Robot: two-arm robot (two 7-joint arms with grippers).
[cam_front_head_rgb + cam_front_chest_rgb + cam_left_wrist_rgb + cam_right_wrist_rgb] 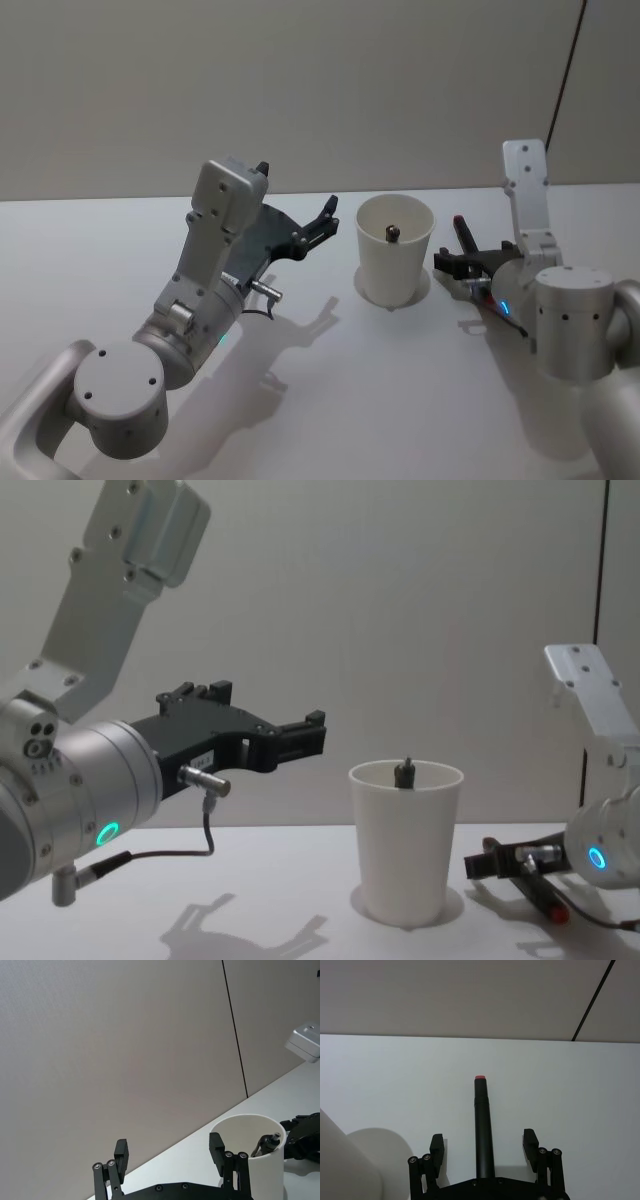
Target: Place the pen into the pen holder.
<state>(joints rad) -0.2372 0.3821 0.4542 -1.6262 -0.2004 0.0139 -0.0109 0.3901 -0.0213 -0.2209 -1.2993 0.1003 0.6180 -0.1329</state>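
Tabletop [300, 400] carries cup [394, 262], upright between arms; pen [266, 1143] inside it, tip above rim. Left gripper [300, 738] spread wide, empty, raised beside cup. Right gripper [484, 1147] low, open around red-tipped pen [482, 1125], pads apart from it.

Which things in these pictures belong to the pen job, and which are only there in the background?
Belong to the job:
pen holder; dark pen standing inside it; red-tipped pen lying on the table between the fingers of the open right hand; left hand, open, raised beside the holder.

Background only:
wall; dark line on it.
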